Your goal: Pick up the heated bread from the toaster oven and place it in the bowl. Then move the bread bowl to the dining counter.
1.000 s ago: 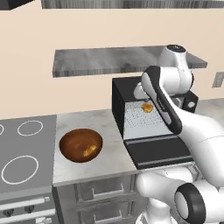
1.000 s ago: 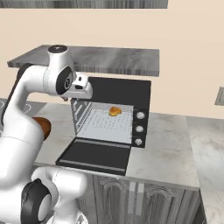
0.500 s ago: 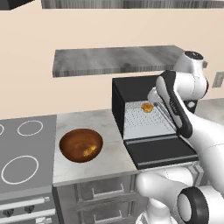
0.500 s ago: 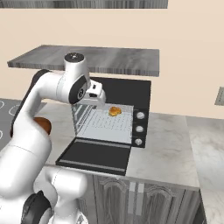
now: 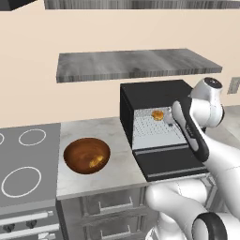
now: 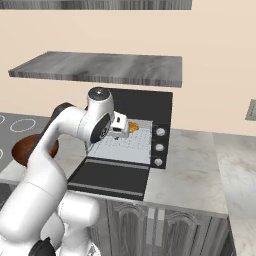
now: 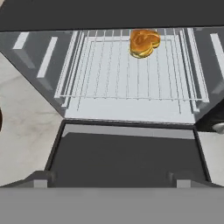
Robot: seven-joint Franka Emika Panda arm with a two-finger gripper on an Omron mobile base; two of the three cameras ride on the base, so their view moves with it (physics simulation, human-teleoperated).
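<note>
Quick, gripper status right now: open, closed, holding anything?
Gripper: open, holding nothing; the bread sits on the toaster oven rack ahead.

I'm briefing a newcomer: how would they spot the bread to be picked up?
Find the black boxy toaster oven on the marbled worktop, its door dropped open. On the wire rack inside, near the back, sits the small golden-orange bun with browned patches. The other orange morsel lies in the dark-brown wooden bowl, not the oven.

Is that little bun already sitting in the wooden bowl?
No, the bun lies on the wire rack at the back of the toaster oven, apart from the bowl.
</note>
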